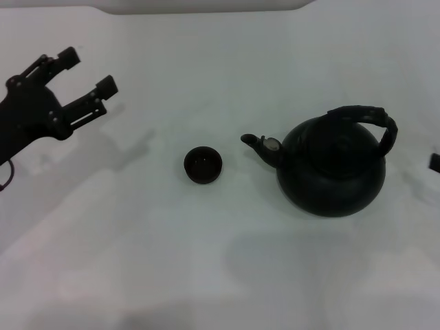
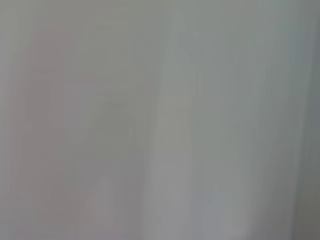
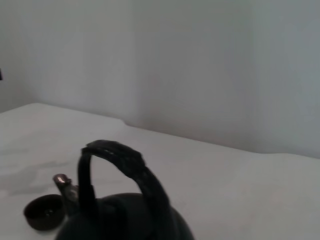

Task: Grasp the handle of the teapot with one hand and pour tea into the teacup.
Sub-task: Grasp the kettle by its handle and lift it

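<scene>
The matte-black teapot (image 1: 331, 172) stands on the white table at the right, spout pointing left toward the teacup. Its black arched handle (image 1: 375, 118) spans the top, tilted to the right. The tiny dark teacup (image 1: 203, 165) sits left of the spout, a short gap away. My left gripper (image 1: 88, 71) is open and empty at the far left, well apart from the cup. Only a sliver of my right gripper (image 1: 435, 162) shows at the right edge, right of the teapot. The right wrist view shows the handle (image 3: 125, 162), the teapot (image 3: 125, 220) and the teacup (image 3: 44, 212).
The white table (image 1: 206, 261) spreads around both objects. A pale wall (image 3: 200, 65) rises behind the table in the right wrist view. The left wrist view shows only a blank pale surface.
</scene>
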`<state>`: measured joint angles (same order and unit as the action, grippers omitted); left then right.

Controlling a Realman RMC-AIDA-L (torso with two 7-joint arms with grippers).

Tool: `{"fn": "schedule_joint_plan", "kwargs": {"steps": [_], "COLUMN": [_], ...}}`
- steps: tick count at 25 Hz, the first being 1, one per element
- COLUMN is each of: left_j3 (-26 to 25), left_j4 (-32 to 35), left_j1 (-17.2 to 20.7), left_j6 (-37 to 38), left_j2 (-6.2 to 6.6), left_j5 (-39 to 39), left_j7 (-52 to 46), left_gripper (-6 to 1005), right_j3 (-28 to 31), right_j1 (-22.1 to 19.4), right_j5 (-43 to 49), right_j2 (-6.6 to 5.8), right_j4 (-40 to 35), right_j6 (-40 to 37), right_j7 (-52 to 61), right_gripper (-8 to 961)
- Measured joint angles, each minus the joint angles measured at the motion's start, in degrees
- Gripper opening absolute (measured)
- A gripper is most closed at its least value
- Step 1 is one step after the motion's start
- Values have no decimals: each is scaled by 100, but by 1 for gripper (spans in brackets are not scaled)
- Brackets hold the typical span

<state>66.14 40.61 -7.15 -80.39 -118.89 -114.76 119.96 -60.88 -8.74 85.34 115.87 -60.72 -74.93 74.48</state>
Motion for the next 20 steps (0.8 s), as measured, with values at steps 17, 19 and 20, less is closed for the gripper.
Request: {"fn": "schedule_joint_plan", "kwargs": {"steps": [17,19,20], "left_j3": [-19,-21,-22], "left_j4": [-431,-433,-434], "left_j1": [15,4,-3], "left_j6": [-62,-63,-63], "left_j2": [-12,-11,-10], "left_j5": [-472,-473,-474], "left_j7": [489,490,490], "left_gripper": [872,872,872], "right_j3": [-758,-810,-849], "right_j1": [481,449,438], "right_j5": [-282,-330,-353], "right_j2": [-13,-6,-4], "right_j4": [224,150,120], "right_j6": [19,-24,-31], "right_j7": [35,85,100], "right_gripper": [868,868,868]}}
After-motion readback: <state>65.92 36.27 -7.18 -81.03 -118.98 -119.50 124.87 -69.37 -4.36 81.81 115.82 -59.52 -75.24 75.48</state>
